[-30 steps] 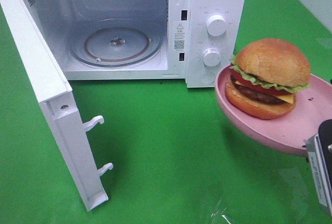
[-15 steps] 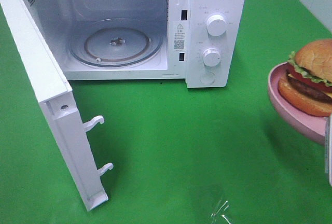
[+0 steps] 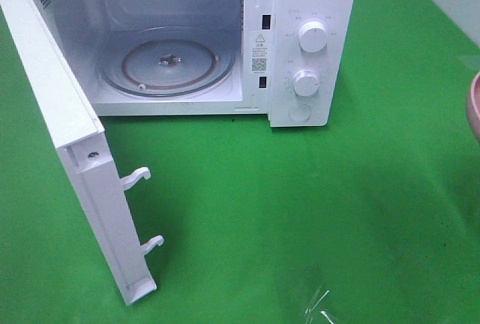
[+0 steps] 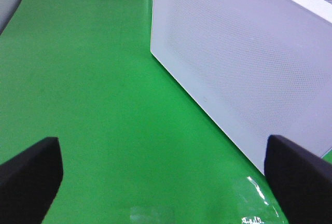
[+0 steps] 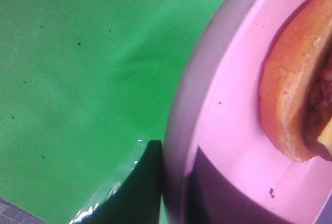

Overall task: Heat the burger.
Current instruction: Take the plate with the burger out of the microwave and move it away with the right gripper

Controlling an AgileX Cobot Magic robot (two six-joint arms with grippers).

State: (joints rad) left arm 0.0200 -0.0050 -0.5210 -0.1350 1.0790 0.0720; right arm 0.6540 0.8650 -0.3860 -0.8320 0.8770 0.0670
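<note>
The burger lies on a pink plate; only its golden-brown bun edge, some dark patty and a bit of yellow cheese show in the right wrist view. My right gripper grips the plate's rim at the near edge, with its fingers mostly hidden. In the exterior view only a sliver of the plate shows at the right edge, and the burger is out of view there. My left gripper is open and empty over the green cloth, its black fingertips wide apart.
A white microwave stands at the back with its door swung open to the left. The glass turntable inside is bare. The door's dotted face is close to my left gripper. Green cloth covers the table.
The plate with the burger has moved right, from beside the microwave's dials to almost out of the exterior view. The microwave and its door have not moved.
</note>
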